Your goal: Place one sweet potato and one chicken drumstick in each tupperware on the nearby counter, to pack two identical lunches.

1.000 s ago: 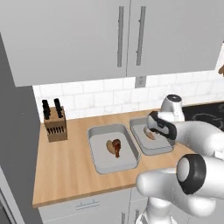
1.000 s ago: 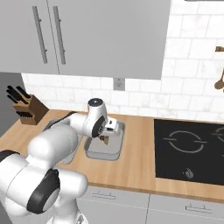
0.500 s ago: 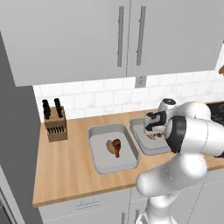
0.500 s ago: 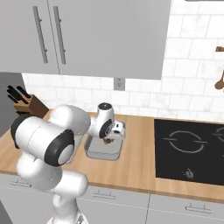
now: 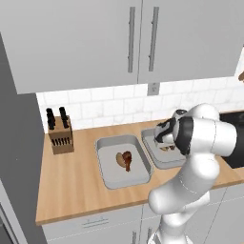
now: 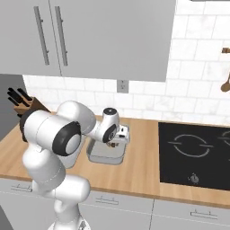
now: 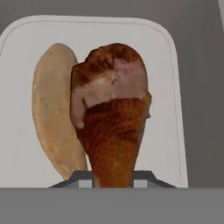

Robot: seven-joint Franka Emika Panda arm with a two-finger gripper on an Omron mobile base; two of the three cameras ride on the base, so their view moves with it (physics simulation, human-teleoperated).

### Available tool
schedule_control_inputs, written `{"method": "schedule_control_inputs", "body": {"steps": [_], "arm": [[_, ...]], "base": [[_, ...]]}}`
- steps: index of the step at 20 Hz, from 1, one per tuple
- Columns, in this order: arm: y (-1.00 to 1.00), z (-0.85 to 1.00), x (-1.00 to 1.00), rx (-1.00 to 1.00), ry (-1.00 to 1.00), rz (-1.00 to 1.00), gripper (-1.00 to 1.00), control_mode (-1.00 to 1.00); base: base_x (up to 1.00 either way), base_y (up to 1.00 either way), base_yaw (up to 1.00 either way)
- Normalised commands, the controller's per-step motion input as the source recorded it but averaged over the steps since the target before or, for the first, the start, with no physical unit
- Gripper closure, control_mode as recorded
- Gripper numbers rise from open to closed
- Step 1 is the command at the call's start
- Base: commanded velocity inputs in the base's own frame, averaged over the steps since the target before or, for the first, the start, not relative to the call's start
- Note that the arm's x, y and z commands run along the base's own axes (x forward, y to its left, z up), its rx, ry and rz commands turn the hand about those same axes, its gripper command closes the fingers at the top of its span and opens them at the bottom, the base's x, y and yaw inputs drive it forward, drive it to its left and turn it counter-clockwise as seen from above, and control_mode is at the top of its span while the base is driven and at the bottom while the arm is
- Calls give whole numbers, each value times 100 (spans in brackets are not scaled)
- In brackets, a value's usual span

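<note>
In the hand view my gripper [image 7: 113, 177] is shut on a red-brown chicken drumstick [image 7: 111, 118], its bulbous end pointing away. Below it lies a grey tupperware [image 7: 162, 131] holding a tan sweet potato [image 7: 52, 118]. The left base view shows the gripper [image 5: 164, 141] low over this right tupperware [image 5: 159, 160]. The left tupperware [image 5: 112, 177] holds the other drumstick [image 5: 127, 161] with the other sweet potato [image 5: 119, 159] beside it. From the right base view the gripper [image 6: 117, 139] hangs over the near tupperware [image 6: 105, 156].
Both trays rest on the wooden counter [image 5: 76, 190]. A knife block [image 5: 59, 136] stands at the back left. The black cooktop [image 6: 197, 155] lies to the right of the trays. Wall cabinets hang overhead.
The arm's elbow and upper links have swung up and to the right. The gripper, still holding the drumstick, has stayed over the right tupperware, shifting only slightly.
</note>
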Motion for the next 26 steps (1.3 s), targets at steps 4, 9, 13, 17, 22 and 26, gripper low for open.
{"method": "schedule_control_inputs", "body": {"steps": [4, 9, 13, 17, 22, 26], "arm": [[5, 20, -10, -1, -1, 0, -100, -100], [11, 54, -46, -3, -9, 0, -100, -100], [4, 73, -94, -2, -27, 0, -100, -100], [-11, 72, -100, 5, -50, 0, -100, -100], [-52, 50, -100, 24, -68, 4, -100, -100], [-89, 8, -100, 47, -44, 9, -100, -100]], "base": [[0, 0, 0], [0, 0, 0], [0, 0, 0], [0, 0, 0], [0, 0, 0], [0, 0, 0]]}}
